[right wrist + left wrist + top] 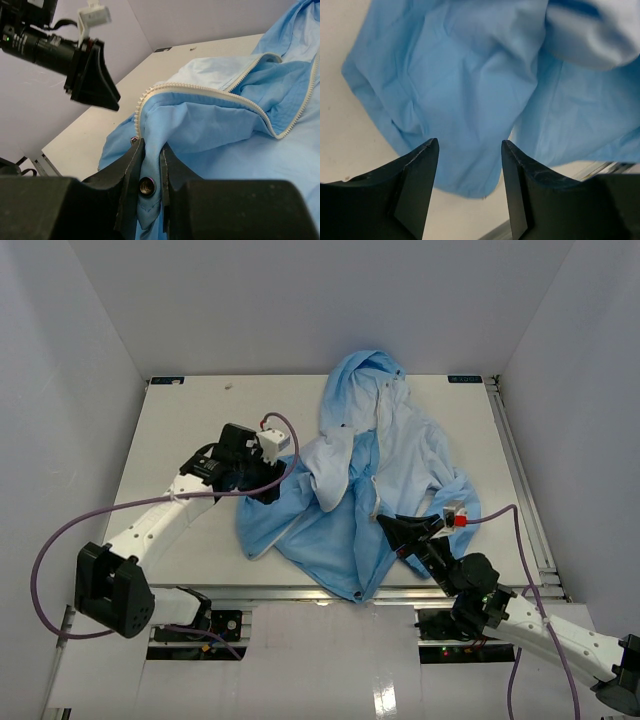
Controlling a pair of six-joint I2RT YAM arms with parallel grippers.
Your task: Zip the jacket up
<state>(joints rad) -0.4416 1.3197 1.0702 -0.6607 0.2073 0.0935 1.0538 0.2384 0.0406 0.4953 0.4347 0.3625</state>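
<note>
One crumpled thin blue jacket, toothed pale zipper

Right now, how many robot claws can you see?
2. The left gripper is open above the jacket's left side; the right gripper is pinching the jacket's edge near the zipper.

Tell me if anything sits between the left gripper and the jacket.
Nothing visible does. The left gripper hangs open directly over the jacket, with blue fabric and some of the table top showing between its jaws. The right gripper is shut on the jacket's edge, just below the zipper teeth.
</note>
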